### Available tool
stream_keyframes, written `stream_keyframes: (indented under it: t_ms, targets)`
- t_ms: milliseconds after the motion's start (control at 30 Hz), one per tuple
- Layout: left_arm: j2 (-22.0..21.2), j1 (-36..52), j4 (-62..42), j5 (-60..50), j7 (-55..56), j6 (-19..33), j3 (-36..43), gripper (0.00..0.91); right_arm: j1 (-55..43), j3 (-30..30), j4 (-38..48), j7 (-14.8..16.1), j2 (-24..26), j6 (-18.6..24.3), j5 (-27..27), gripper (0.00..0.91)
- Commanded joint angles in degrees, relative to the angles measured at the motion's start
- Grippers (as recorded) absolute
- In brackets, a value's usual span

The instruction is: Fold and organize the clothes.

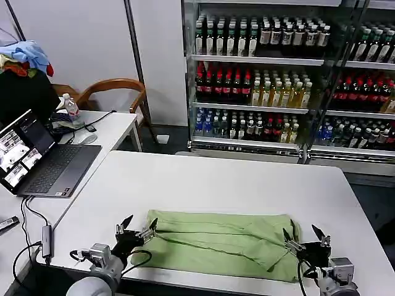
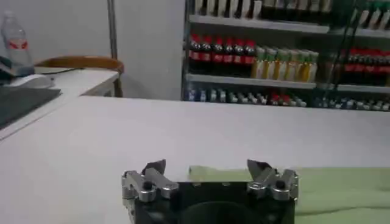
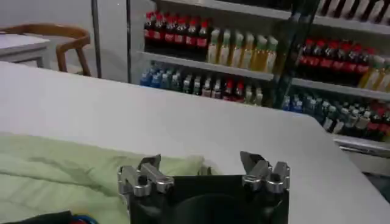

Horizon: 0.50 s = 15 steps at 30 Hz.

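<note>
The clothes, a light green shirt, lie folded into a long flat band across the near part of the white table. My left gripper is open at the shirt's left end, low over the table, with the green cloth edge just beyond its fingers. At the shirt's right end my right gripper is open too, its fingers spread with the cloth corner lying ahead of them. Nothing is held in either one. Collar, buttons and chest print are hidden inside the fold.
A side table on the left carries an open laptop, cables, a mouse and a water bottle. A wooden chair stands behind it. Shelves of drink bottles line the back. Blue and red cloths are heaped at far left.
</note>
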<state>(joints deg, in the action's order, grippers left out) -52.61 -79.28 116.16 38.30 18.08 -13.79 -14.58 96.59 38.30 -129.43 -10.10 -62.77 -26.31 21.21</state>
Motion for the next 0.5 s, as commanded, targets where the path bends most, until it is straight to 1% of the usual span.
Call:
stream_keyframes:
  t_ms: [33, 200, 500]
  targets:
    - [-0.9, -0.7, -0.2, 0.6, 5.7, 0.4, 1.8, 0.907, 1.6, 0.9, -1.3, 0.2, -1.0, 0.8, -4.2, 0.907]
    - [-1.7, 0.9, -2.5, 0.5, 5.8, -0.4, 2.8, 0.907, 2.1, 1.1, -1.6, 0.2, -1.5, 1.0, -5.2, 0.907]
    - [-2.2, 3.2, -5.9, 0.0, 5.3, -0.2, 4.4, 0.907, 2.2, 3.3, -2.3, 0.4, -1.4, 0.9, -5.1, 0.907]
